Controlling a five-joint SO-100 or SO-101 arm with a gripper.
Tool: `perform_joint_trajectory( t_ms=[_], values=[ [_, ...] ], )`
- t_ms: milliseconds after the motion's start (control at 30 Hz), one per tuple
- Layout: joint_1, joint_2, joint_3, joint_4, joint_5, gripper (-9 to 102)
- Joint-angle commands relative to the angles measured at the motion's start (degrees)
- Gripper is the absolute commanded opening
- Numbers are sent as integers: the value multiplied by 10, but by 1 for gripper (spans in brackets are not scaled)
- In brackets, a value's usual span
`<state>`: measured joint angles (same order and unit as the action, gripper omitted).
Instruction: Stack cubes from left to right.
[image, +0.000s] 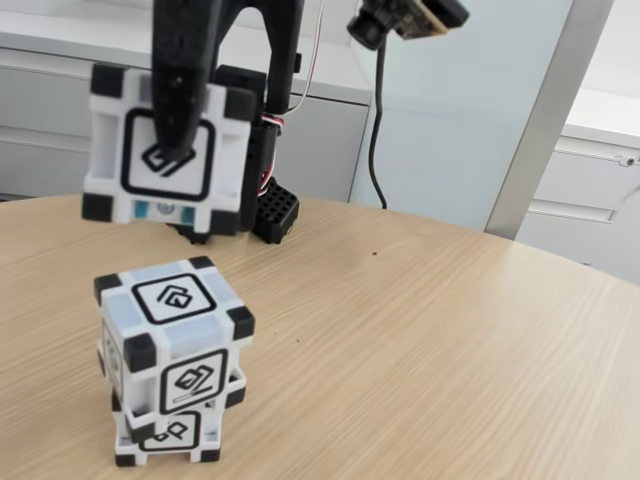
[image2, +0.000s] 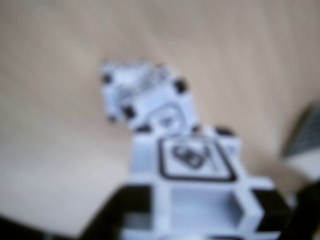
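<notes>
One white cube (image: 112, 160) with black corners hangs in the air at the upper left of the fixed view, with my gripper (image: 178, 150) shut on it; one black finger (image: 185, 90) crosses its front glyph. Below it, two more cubes form a stack on the wooden table: the upper cube (image: 175, 325) sits slightly skewed on the lower cube (image: 165, 432). The blurred wrist view shows the held cube (image2: 195, 185) close at the bottom and the stack (image2: 142, 92) beneath and beyond it, offset up and to the left.
The arm's black base (image: 275, 212) stands behind the cubes at the table's far side. A small camera (image: 405, 18) on a cable hangs at the top. The round table (image: 450, 340) is bare wood to the right; white cabinets stand behind.
</notes>
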<state>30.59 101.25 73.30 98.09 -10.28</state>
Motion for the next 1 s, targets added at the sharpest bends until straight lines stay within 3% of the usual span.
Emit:
perform_joint_trajectory(
  t_ms=[0,567,967],
  values=[
    [-4,8,-4,4,-6,15],
    [-4,-98,-6,4,-25,15],
    [-4,-98,-6,4,-33,28]
  ],
)
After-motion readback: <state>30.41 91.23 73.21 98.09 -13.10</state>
